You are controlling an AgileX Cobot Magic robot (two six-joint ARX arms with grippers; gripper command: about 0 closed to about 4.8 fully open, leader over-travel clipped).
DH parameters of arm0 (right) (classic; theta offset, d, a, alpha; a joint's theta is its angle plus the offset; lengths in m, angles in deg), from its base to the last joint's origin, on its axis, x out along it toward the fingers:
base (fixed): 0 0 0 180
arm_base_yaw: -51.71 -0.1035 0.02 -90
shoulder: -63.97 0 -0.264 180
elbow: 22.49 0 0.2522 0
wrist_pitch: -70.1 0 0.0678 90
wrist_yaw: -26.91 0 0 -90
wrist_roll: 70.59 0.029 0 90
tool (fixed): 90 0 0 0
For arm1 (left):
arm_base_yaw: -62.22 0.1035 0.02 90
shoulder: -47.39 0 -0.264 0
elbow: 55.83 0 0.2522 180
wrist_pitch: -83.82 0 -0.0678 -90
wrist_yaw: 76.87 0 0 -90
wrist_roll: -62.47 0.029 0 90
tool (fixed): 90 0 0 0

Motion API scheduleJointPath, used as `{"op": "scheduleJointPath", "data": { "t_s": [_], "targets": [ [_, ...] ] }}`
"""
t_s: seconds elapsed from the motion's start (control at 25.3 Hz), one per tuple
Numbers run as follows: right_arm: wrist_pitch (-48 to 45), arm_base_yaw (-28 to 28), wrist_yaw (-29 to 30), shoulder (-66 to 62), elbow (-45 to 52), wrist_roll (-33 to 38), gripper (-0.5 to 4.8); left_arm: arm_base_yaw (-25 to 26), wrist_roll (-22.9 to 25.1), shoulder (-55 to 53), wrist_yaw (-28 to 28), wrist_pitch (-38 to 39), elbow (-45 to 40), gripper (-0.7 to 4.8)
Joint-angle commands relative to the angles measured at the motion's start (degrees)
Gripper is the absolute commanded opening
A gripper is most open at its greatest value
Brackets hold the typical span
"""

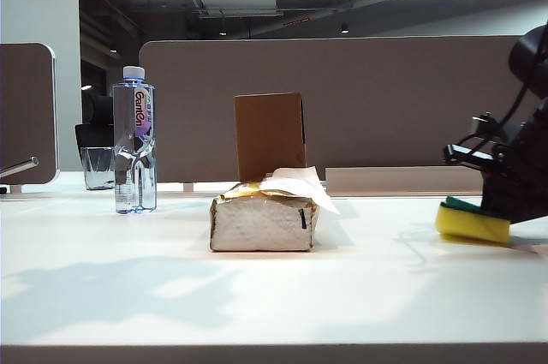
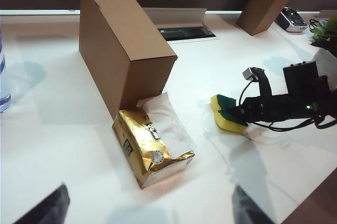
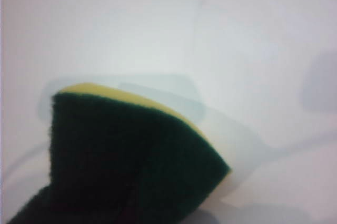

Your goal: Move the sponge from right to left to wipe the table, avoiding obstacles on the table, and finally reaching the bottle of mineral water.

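Lying nearest on the table (image 1: 274,295) is the tissue pack (image 1: 264,220), with the cardboard box (image 1: 271,134) standing just behind it. These 2 obstacles are sitting mid-table. At the right edge, the right gripper (image 2: 239,112) is clenching the sponge (image 1: 472,222), green face up and yellow foam seemingly touching the surface. The wipe appears to be just starting; next, the sponge needs steering leftward around both obstacles. Far left, the bottle of mineral water (image 1: 134,141) is waiting. The left gripper (image 2: 147,208) is hovering fully spread, empty.
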Motion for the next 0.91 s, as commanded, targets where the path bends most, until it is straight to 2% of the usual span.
{"op": "scheduleJointPath", "data": {
  "t_s": [0.04,0.91],
  "targets": [
    [7.9,-0.1,-1.1,2.5,5.6,0.7,-0.06,0.0,0.0,0.1,-0.4,-1.0,0.4,3.99],
    [10.5,-0.1,0.2,26.1,26.5,2.6,-0.06,0.0,0.0,0.1,-0.4,-1.2,0.4,3.99]
  ]
}}
